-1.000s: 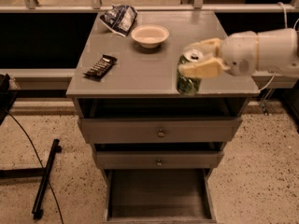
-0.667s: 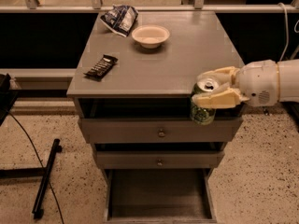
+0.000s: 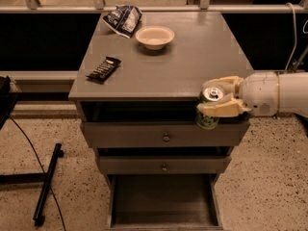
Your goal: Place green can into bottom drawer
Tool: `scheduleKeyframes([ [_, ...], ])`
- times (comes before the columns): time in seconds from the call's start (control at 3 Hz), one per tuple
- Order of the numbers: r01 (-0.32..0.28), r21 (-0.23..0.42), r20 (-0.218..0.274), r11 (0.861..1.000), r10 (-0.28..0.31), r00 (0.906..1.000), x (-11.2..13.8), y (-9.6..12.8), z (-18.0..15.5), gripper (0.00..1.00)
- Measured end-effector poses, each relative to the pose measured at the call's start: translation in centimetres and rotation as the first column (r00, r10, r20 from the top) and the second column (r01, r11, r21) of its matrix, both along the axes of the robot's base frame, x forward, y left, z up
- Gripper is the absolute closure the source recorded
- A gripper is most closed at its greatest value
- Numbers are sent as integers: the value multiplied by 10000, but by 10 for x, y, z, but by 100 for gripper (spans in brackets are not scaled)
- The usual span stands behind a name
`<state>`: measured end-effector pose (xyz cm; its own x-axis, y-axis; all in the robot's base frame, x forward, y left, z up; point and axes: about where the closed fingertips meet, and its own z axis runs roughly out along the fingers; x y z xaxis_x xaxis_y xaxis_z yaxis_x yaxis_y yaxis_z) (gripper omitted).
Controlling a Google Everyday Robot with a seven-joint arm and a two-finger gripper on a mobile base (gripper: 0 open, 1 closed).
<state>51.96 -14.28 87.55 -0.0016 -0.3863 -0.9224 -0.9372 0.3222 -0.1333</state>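
The green can [image 3: 207,119], with green and white print and a silver top, is held upright in my gripper [image 3: 219,99]. The cream fingers [image 3: 219,109] are shut around its upper part. The can hangs in the air in front of the cabinet's front right edge, about level with the cabinet top. The bottom drawer [image 3: 163,198] is pulled open below, a wide grey tray with a plain bare floor. It lies down and to the left of the can.
On the grey cabinet top [image 3: 192,57] stand a cream bowl [image 3: 155,36], a crumpled chip bag [image 3: 122,19] and a dark snack bar [image 3: 103,69]. Two shut drawers with brass knobs [image 3: 166,138] sit above the open one. A black stand [image 3: 45,186] lies on the floor left.
My gripper has carried the can from above the cabinet top's right front part forward, off the edge, and lower, to in front of the cabinet face.
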Motion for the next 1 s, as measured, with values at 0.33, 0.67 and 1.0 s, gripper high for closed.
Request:
scheduleKeyframes([
  [0.33, -129, -148, 567, 9998, 137, 9983, 0, -20, -67, 100],
  [0.67, -244, -297, 566, 9993, 261, 9981, -17, -58, -157, 100],
  [1.0, -199, -195, 298, 9996, 205, 9993, -25, -77, -213, 100],
])
